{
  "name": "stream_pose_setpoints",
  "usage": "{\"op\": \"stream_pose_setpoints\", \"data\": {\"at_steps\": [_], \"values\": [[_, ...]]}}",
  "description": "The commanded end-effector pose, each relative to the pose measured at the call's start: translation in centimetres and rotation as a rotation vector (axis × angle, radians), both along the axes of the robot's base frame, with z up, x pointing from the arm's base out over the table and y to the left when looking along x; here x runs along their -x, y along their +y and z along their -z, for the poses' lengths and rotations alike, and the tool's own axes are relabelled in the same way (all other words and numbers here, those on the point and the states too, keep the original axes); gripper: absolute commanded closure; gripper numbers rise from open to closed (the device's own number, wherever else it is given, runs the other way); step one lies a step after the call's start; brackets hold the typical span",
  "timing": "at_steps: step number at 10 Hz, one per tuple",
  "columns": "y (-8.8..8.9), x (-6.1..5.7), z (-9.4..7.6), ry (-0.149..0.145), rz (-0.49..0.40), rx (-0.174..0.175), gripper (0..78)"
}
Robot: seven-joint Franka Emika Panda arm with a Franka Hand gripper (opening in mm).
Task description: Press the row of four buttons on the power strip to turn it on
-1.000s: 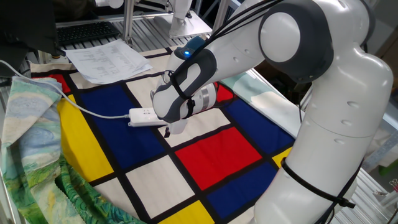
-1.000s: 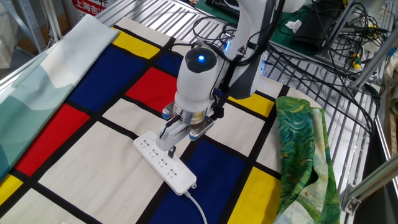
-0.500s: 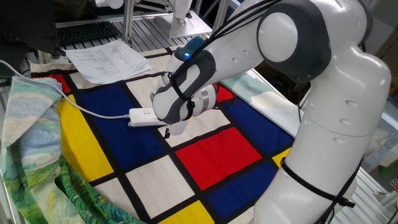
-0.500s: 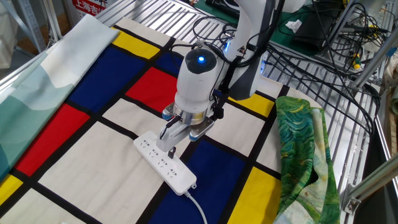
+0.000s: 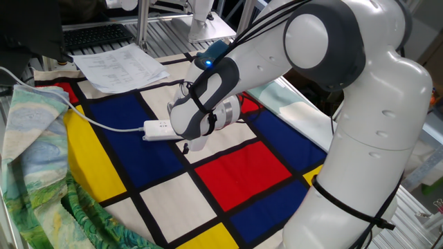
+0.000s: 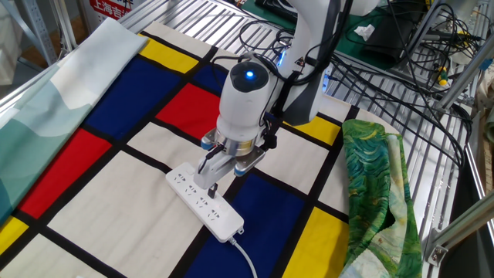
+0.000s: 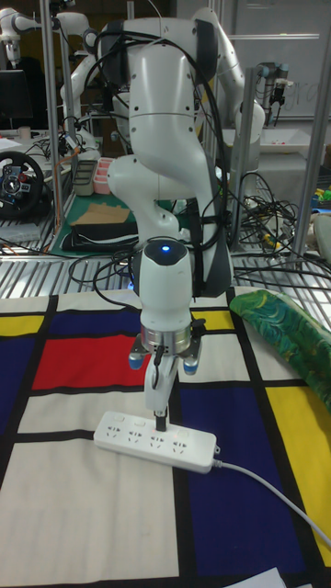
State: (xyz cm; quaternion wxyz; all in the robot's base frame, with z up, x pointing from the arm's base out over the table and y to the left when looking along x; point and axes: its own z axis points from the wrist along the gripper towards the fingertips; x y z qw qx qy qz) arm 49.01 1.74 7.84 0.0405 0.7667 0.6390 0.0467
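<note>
The power strip (image 6: 202,202) is a long white bar lying across a white and a blue square of the cloth, also seen in the tall view as power strip (image 7: 156,440). Its cord (image 6: 245,259) leaves the near end. In one fixed view only the cord end of the power strip (image 5: 156,129) shows; the arm hides the rest. My gripper (image 6: 212,188) points straight down with its fingers open, the dark tip resting on the strip's top face near its middle, gripper (image 7: 159,424). The four buttons are too small to tell apart; the tip covers the spot it touches.
The table carries a cloth of red, blue, yellow and white squares (image 6: 93,224). A green patterned cloth (image 6: 378,185) lies bunched at one side, also green cloth (image 5: 34,152). Paper sheets (image 5: 118,66) sit at the far corner. A metal rack (image 6: 432,154) and cables border the table.
</note>
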Motion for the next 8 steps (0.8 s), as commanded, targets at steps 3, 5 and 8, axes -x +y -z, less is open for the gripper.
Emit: {"op": "stream_pose_setpoints", "data": {"at_steps": [3, 5, 8], "values": [[-0.10, 0.13, 0.53, 0.001, 0.000, 0.000, 0.1], [0.00, 0.33, 0.87, 0.000, 0.001, 0.002, 0.1], [0.40, 0.71, 0.68, 0.001, 0.005, 0.002, 0.1]]}}
